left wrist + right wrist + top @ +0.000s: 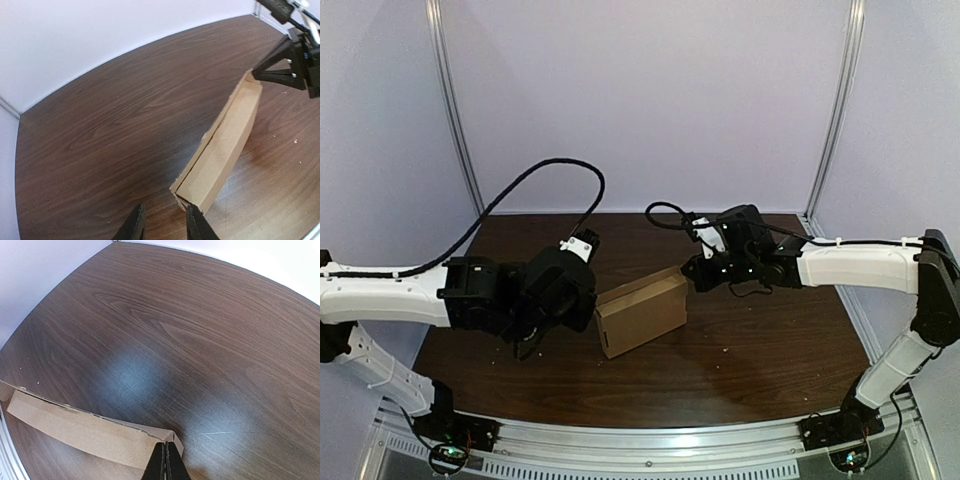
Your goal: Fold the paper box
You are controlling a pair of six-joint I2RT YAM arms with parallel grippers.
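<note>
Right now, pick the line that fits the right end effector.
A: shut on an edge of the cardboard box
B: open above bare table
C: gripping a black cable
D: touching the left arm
A: in the right wrist view the right end effector has its fingers pressed together on a corner edge of the cardboard box, and the top view places it at the box's far right corner.
</note>
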